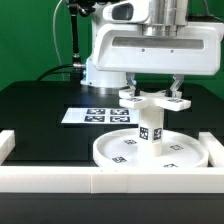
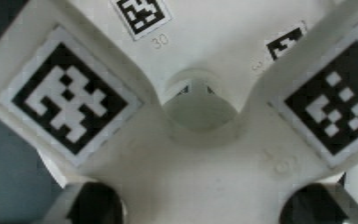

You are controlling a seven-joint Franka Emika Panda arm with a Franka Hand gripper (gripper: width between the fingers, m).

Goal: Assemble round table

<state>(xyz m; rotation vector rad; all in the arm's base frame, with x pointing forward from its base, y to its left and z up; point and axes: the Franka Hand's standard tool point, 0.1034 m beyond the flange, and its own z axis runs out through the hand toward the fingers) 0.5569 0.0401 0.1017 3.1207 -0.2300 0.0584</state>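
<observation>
The large round disc [image 1: 120,152] lies flat on the black table. The short post [image 1: 150,130] stands upright on its middle. The flat lobed foot piece [image 1: 152,100] sits level on top of the post, tags facing up. My gripper [image 1: 154,90] reaches straight down over it, a finger on each side of the foot piece's narrow middle, shut on it. In the wrist view the foot piece [image 2: 202,150] fills the frame, with an open notch between its two big tags. My dark fingertips [image 2: 96,205] press against its edges, with the gripper [image 2: 220,205] centred on it.
The marker board [image 1: 100,115] lies behind the disc toward the exterior view's left. White barrier bars [image 1: 110,185] run along the front and both sides of the table. The robot's white base [image 1: 105,60] stands behind.
</observation>
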